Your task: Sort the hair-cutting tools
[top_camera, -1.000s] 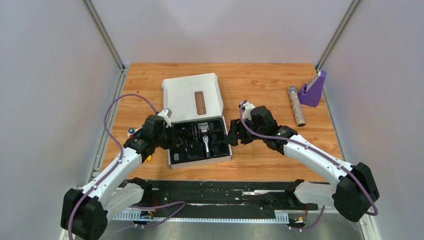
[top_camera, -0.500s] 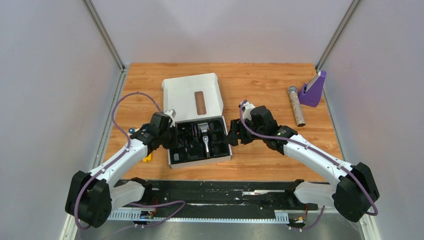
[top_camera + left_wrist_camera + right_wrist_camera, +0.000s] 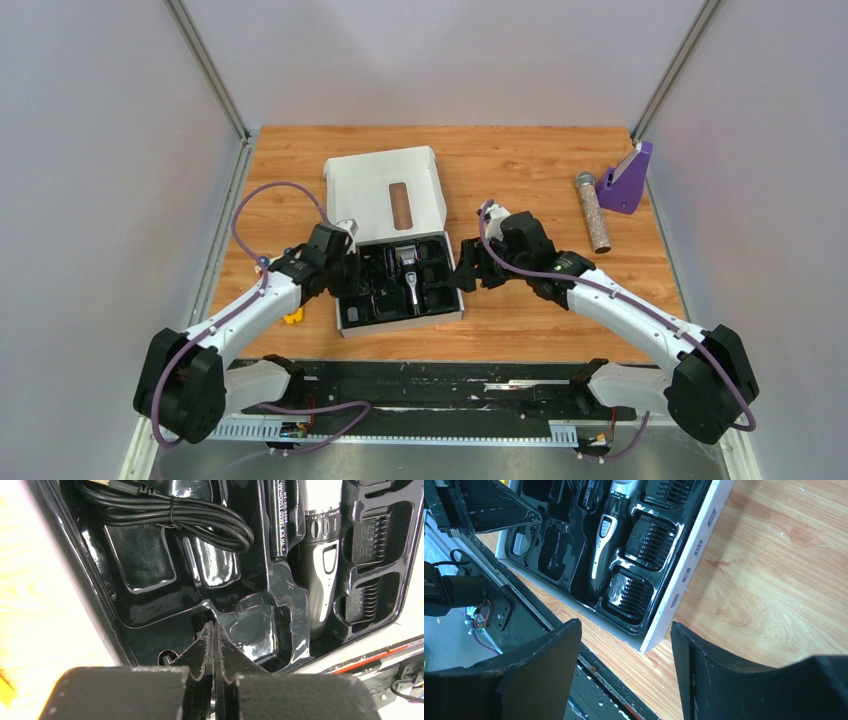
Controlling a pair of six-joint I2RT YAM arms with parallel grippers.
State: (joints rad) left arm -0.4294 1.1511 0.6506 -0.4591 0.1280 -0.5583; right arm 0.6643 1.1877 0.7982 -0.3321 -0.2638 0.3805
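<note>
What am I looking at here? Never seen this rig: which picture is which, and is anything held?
A white left arm and right arm are bolted at the near edge of the table. The overhead view shows both: the left gripper at the left edge of the open box tray, the right gripper beside its right edge. The other two pictures come from a camera on each wrist. In the tray lie the clipper, coiled cord and comb guards. A glittery cylinder and purple piece lie far right. The left gripper is shut at an empty recess; the right is open. Neither visibly holds anything.
</note>
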